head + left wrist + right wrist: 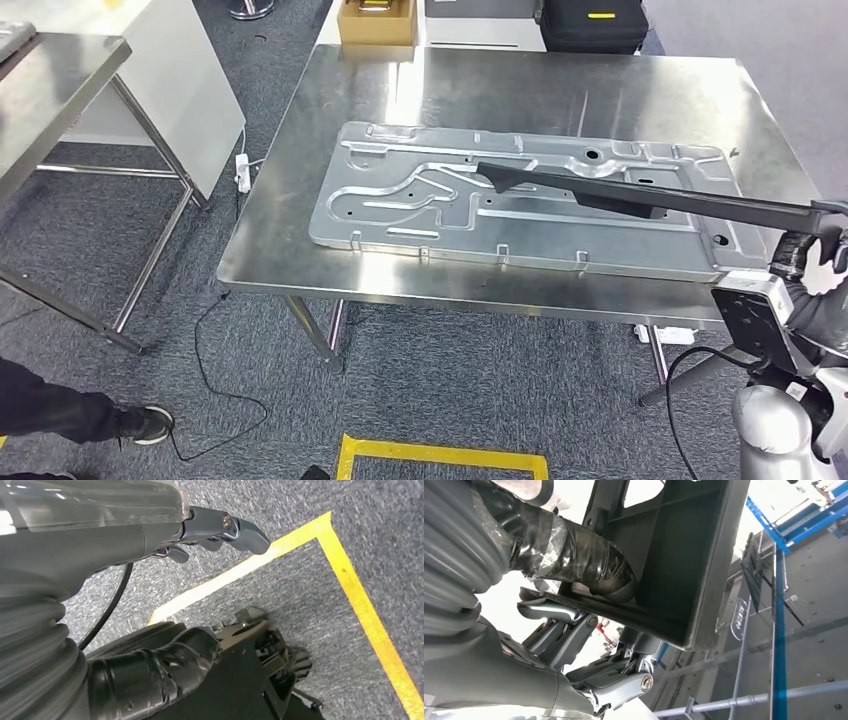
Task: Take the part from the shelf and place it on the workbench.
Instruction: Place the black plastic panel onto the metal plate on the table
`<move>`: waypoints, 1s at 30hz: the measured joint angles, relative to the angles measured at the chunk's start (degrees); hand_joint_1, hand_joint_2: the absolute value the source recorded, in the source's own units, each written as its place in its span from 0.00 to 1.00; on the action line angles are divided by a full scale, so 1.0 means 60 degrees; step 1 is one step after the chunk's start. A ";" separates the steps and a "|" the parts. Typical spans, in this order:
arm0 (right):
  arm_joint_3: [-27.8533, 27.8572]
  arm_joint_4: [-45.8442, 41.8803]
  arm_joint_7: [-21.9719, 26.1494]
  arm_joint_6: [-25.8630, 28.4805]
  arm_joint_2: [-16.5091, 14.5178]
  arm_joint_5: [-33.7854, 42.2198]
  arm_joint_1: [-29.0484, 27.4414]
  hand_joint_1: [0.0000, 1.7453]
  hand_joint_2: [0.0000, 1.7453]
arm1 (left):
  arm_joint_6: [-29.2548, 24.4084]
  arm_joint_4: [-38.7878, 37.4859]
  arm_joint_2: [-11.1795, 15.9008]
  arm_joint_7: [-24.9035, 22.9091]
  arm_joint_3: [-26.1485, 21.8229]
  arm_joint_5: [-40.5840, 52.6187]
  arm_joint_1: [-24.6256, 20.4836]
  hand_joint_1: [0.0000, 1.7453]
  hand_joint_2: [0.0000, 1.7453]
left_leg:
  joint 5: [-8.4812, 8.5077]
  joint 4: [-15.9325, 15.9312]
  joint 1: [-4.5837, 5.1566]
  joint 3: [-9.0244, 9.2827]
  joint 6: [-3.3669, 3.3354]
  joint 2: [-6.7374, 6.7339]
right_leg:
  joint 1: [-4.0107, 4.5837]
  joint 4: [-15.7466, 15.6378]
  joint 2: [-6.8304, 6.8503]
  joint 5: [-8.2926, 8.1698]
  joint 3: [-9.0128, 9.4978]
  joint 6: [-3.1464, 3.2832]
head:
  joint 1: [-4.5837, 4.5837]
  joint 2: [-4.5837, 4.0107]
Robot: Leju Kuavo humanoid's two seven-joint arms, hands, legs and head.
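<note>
A long black plastic part point(640, 192) stretches from the right edge out over the steel workbench point(300, 200), held above a large stamped metal panel point(400, 190). My right hand point(812, 250) grips the part's near end at the bench's right side. In the right wrist view the fingers point(589, 625) and taped thumb point(579, 555) clamp the part's ribbed black end point(674, 555). My left hand point(220, 530) hangs over the carpet with its fingers apart and nothing in it.
A second steel table point(60, 90) stands at the left. A cardboard box point(377, 22) and a black case point(594, 25) sit behind the workbench. Yellow floor tape point(440, 455) marks the carpet near me. A person's shoe point(140, 425) is at the lower left.
</note>
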State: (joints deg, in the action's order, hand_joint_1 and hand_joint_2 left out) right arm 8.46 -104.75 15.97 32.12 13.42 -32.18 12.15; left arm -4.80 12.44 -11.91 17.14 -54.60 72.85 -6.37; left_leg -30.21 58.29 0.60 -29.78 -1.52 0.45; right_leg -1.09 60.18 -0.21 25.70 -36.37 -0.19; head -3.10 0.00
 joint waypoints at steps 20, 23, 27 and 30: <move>0.0000 0.0069 0.0028 0.0088 -0.0002 0.0171 -0.0217 1.00 1.00 | -0.0054 0.0000 0.0000 0.0015 0.0005 -0.0026 0.0025 0.00 1.00 | 0.0768 -0.0272 -0.0080 -0.0468 -0.0317 -0.0032 | -0.0041 0.1825 -0.0009 0.1408 -0.0284 -0.0256 | -0.0013 0.0000; 0.0000 0.0106 0.0027 0.0089 -0.0004 0.0206 -0.0267 1.00 1.00 | -0.0054 0.0000 -0.0004 0.0011 0.0004 -0.0026 0.0036 0.00 1.00 | 0.0574 -0.0186 -0.0081 -0.0305 -0.0296 -0.0019 | -0.0091 0.1970 0.0003 0.0895 -0.0668 -0.0332 | -0.0014 0.0000; -0.0005 0.0131 0.0030 0.0096 -0.0010 0.0215 -0.0258 1.00 1.00 | -0.0203 0.0000 -0.0011 -0.0080 0.0005 -0.0026 0.0031 0.00 1.00 | 0.0259 0.0105 -0.0060 -0.0267 -0.0109 0.0012 | -0.0087 0.0210 0.0019 -0.0024 -0.0028 -0.0290 | -0.0021 0.0000; -0.0007 0.0142 0.0031 0.0129 -0.0015 0.0223 -0.0272 1.00 1.00 | -0.0333 0.0000 -0.0015 -0.0177 0.0005 -0.0026 0.0014 0.00 1.00 | 0.0173 0.0142 -0.0042 -0.0286 0.0017 0.0004 | -0.0075 0.0121 -0.0016 0.0095 0.0010 -0.0135 | -0.0011 0.0000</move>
State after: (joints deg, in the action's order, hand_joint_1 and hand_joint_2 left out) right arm 8.41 -103.90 16.15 32.89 13.33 -30.84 10.52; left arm -6.80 12.44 -11.99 16.08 -54.58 72.70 -6.28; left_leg -29.17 59.14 0.35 -31.49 -1.41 0.48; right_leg -1.54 60.91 -0.30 26.28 -36.31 -1.00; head -3.17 0.00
